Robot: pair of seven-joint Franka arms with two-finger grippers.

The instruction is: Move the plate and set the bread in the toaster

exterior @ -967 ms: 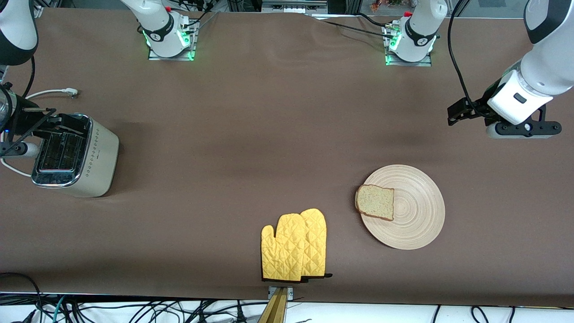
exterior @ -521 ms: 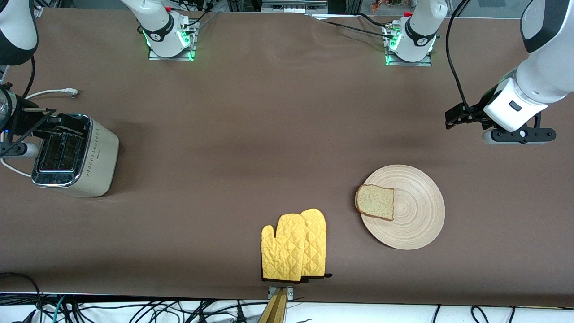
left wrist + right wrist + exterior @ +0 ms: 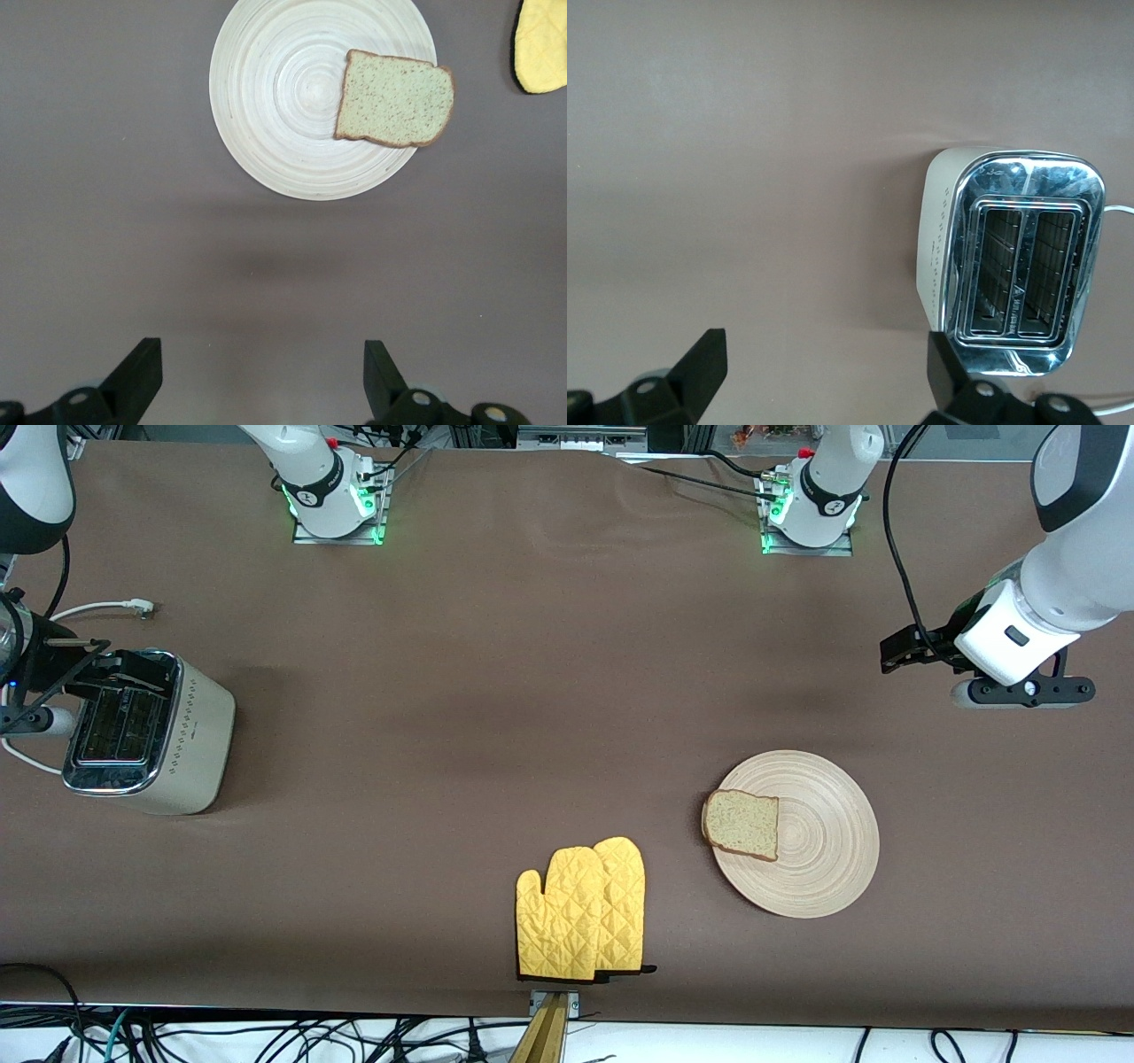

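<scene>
Item, my left gripper (image 3: 257, 385): hanging in the air over bare brown table (image 3: 549, 691) toward the left arm's end, fingers spread wide and pinching nothing; item, my right gripper (image 3: 824, 381): waiting above the table just beside the boxy cream-beige toaster with the chrome top (image 3: 146, 731), fingers likewise spread and empty; item, round pale wooden-looking plate with ring grooves (image 3: 819, 859): lying flat, nearer the front camera than my left gripper; item, squarish speckled slice of bread with dark crust (image 3: 741, 825): resting on the plate, its edge overhanging the rim on the side facing the pair of yellow quilted oven mitts (image 3: 580, 912); risks I am judging: the plate is thin and flat on the table, so my fingers may be skidding off its rim instead of catching it; any tilt or jerk may be sliding the overhanging bread off; the slice looks soft, so a hard pinch may be crushing it; a crooked drop may be missing the toaster's narrow slots.
</scene>
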